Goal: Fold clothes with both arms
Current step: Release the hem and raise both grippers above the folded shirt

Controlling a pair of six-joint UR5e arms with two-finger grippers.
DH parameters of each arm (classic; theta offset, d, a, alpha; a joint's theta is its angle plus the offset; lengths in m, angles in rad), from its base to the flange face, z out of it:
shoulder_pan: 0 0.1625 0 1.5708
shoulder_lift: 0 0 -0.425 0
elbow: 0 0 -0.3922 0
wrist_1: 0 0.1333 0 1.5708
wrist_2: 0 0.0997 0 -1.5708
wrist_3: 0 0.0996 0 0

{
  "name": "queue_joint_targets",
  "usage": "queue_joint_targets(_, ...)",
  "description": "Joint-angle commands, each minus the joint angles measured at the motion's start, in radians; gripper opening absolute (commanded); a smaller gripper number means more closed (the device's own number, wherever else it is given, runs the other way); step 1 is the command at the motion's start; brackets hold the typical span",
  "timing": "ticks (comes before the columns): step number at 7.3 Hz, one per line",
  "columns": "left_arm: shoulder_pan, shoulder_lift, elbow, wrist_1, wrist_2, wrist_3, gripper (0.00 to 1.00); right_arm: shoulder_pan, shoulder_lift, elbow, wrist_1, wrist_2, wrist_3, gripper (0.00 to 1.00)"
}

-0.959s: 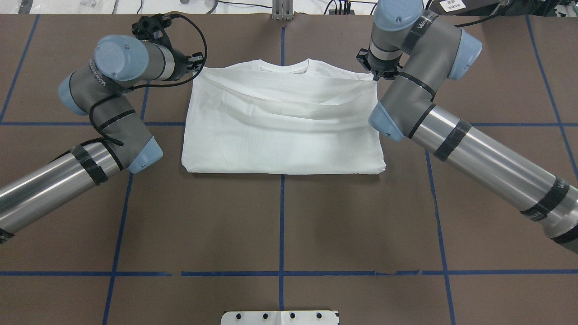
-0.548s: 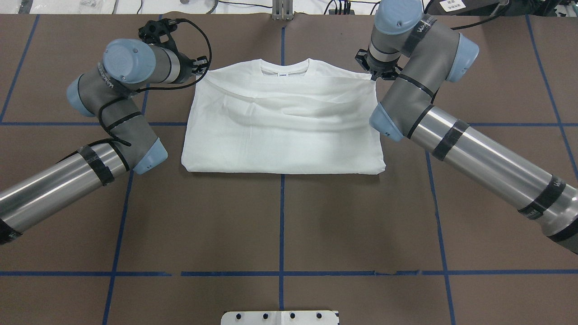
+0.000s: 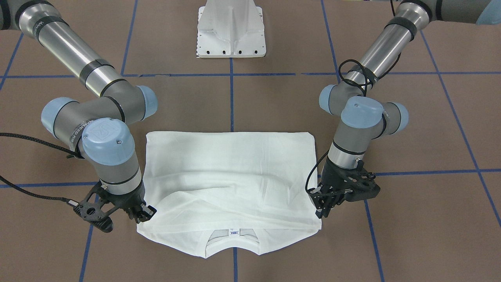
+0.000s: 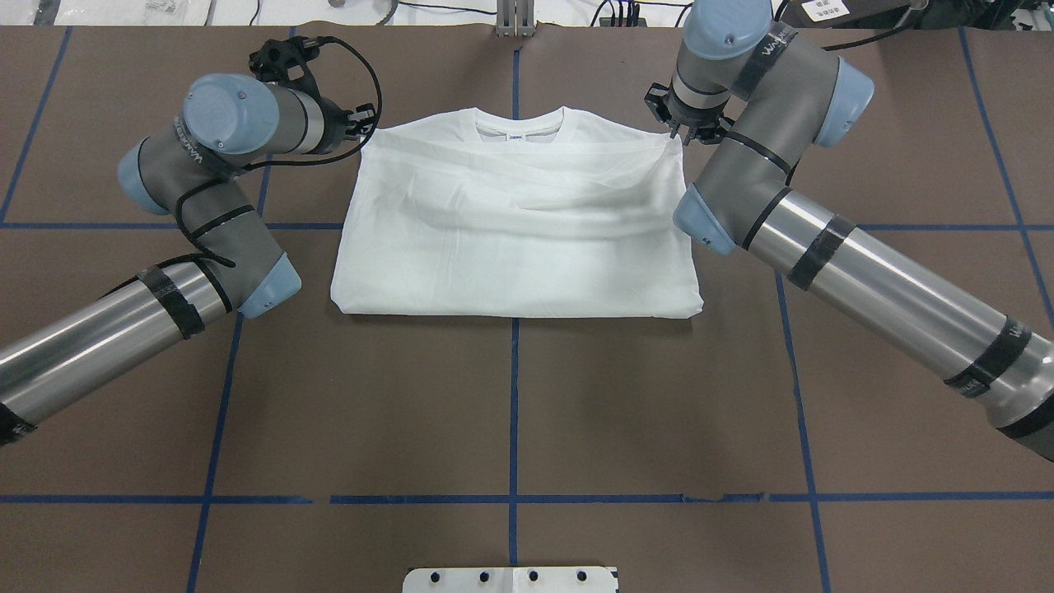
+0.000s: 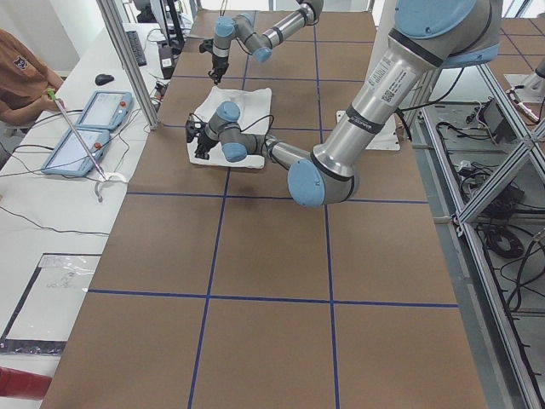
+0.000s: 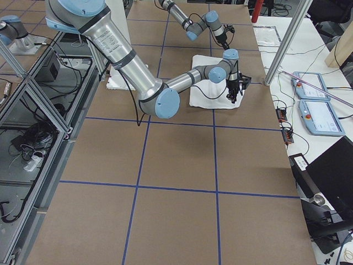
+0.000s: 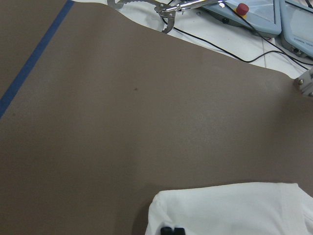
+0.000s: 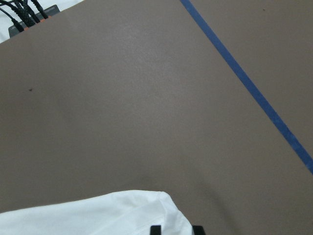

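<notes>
The white shirt (image 4: pixel 515 239) lies on the brown table, folded once, its lower half laid up over the chest just short of the collar (image 4: pixel 520 125). The text block is hidden. My left gripper (image 4: pixel 366 125) is just opening at the folded layer's corner; in the left wrist view its fingertips (image 7: pixel 172 230) sit slightly apart on the cloth (image 7: pixel 234 210). My right gripper (image 4: pixel 679 132) is at the opposite corner; in the right wrist view its tips (image 8: pixel 177 229) stand apart astride the cloth edge (image 8: pixel 98 215). In the front view the left gripper (image 3: pixel 323 207) and right gripper (image 3: pixel 144 213) flank the shirt (image 3: pixel 231 172).
The white pedestal base (image 3: pixel 231 35) stands at the robot's side of the table. Blue tape lines (image 4: pixel 515 412) grid the brown surface. Beyond the far edge lie control boxes (image 7: pixel 274 14) and cables (image 8: pixel 24 14). A person sits at the bench (image 5: pixel 21 68).
Both grippers have hardly moved and are now opening. The raised fold has flattened onto the shirt.
</notes>
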Motion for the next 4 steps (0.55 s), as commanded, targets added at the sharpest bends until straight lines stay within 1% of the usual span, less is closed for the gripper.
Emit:
queue_joint_targets(1,-0.004,0.018,-0.006,-0.029,-0.003,0.012,0.51,0.034,-0.015,0.047,0.005,0.074,0.003,0.55)
queue_joint_targets(2,-0.004,0.02,-0.007,-0.043,-0.007,0.012,0.51,0.03,-0.085,0.146,0.005,0.086,0.041,0.6)
queue_joint_targets(3,-0.007,0.02,-0.01,-0.043,-0.007,0.012,0.52,-0.024,-0.189,0.287,0.005,0.078,0.127,0.64)
queue_joint_targets(4,-0.009,0.02,-0.015,-0.041,-0.008,0.012,0.52,-0.059,-0.275,0.401,0.007,0.075,0.175,0.65)
